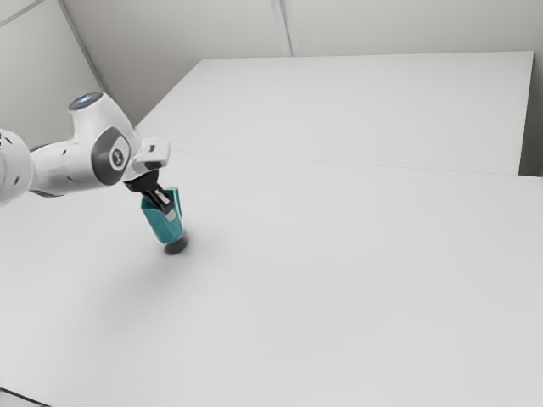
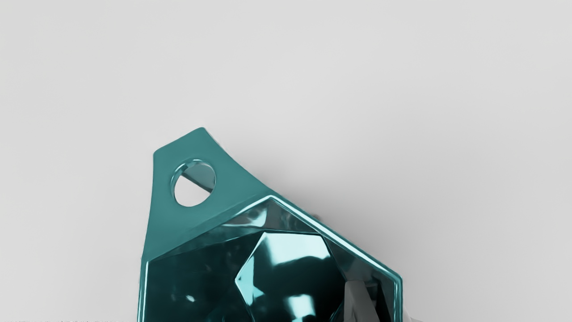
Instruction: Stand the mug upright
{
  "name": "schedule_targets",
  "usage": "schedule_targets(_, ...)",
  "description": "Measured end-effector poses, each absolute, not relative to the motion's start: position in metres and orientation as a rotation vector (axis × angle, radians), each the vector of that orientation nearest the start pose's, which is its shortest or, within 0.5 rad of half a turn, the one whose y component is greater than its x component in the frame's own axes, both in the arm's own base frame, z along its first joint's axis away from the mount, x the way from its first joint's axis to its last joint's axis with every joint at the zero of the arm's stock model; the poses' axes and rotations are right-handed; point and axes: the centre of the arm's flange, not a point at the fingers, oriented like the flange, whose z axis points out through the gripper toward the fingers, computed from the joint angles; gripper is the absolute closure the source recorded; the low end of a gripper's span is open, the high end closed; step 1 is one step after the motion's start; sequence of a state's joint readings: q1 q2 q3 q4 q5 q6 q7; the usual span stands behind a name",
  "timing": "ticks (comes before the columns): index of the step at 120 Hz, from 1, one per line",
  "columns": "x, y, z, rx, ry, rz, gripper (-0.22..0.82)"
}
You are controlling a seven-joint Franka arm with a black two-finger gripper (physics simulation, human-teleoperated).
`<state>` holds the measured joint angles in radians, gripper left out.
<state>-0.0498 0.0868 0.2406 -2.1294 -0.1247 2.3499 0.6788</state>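
Your exterior view is set well back at the side of the arm (image 1: pixel 72 165), facing down across the table (image 1: pixel 339 280), while your wrist view faces down from the arm's end, close over the mug's (image 2: pixel 178 228) mouth, both covering mug and tabletop.

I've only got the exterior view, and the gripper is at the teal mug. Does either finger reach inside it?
Observer: Yes. The wrist view shows one finger inside the mug, close to its wall.
Operator: Is that the wall with the handle? And is the handle solid?
Observer: No, the handle juts from a different side of the rim, and it has a rounded hole right through it.
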Motion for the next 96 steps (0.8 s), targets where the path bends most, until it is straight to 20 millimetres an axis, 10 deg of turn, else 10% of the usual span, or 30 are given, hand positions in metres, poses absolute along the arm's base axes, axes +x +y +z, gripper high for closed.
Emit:
schedule_targets(70,0.562,0.098,0.345,-3.075,0.335,-0.321,0.77)
schedule_targets(96,0.563,0.09,0.346,-3.088,0.292,-0.336,0.38)
